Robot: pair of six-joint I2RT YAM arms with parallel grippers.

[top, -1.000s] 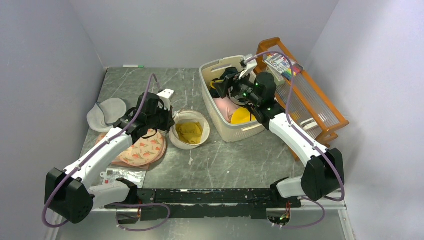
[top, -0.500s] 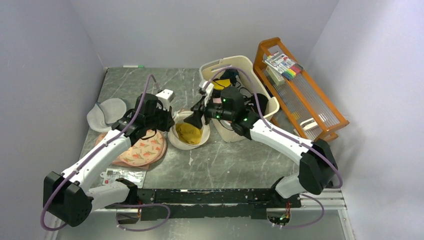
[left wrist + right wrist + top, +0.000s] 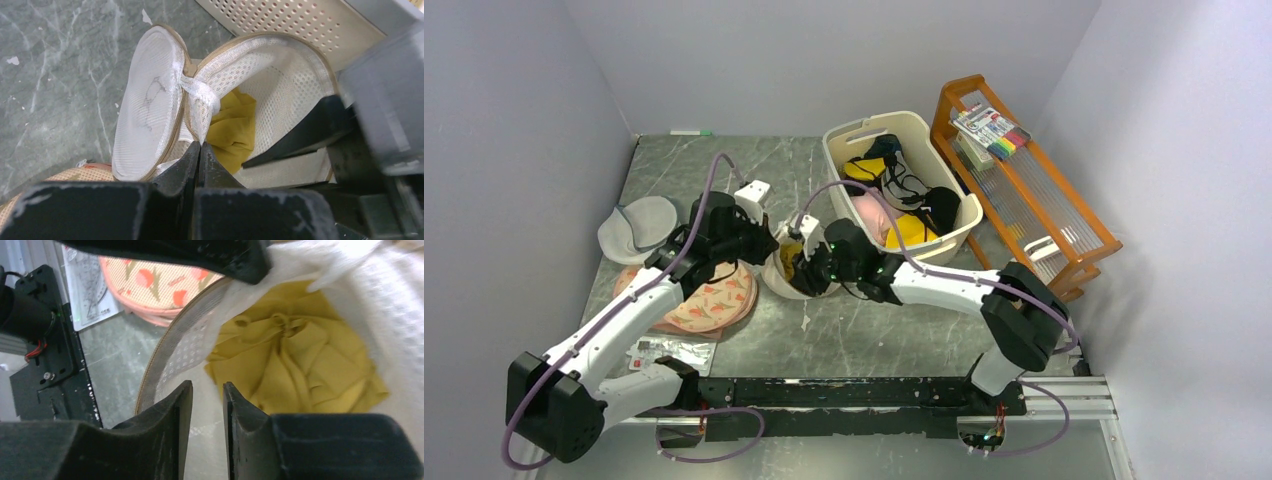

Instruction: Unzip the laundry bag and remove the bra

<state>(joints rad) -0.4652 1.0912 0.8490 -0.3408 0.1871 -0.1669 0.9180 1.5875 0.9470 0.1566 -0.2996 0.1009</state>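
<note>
Laundry bag (image 3: 282, 82) open — mustard bra (image 3: 234, 126) inside

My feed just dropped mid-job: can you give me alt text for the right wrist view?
The mustard-yellow bra lies crumpled inside the open white mesh laundry bag, directly ahead of the right hand, whose fingers stand slightly apart with nothing between them. A pink printed bag lies beyond the rim.
</note>
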